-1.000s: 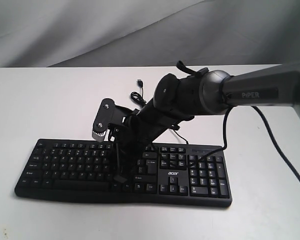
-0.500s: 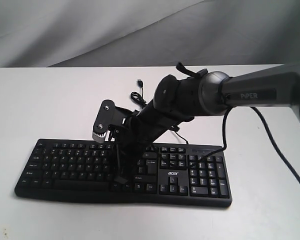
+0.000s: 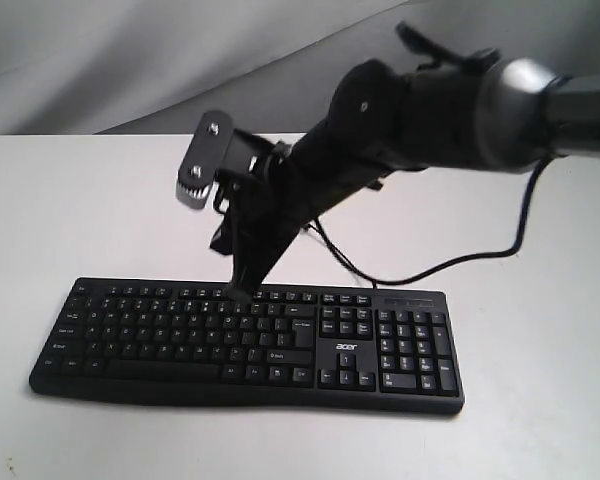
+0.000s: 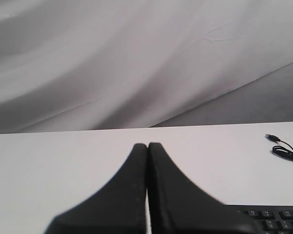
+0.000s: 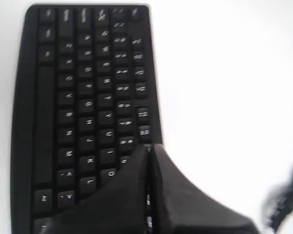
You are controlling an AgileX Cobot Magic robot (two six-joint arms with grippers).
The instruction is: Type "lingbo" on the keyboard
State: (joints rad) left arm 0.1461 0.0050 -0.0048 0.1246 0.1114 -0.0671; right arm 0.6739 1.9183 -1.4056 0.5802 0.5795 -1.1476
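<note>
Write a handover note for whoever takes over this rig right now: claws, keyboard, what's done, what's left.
Left claw: shut, empty, above the white table near a corner of the keyboard.
Right claw: shut, empty, tip pointing down at the upper key rows around mid-keyboard; I cannot tell if it is touching.
Keyboard: flat on the table, in front of both arms.
Done: no screen in view, so which letters are typed cannot be confirmed.
Left: verify progress, then finish drawing the right arm back from the keyboard.
</note>
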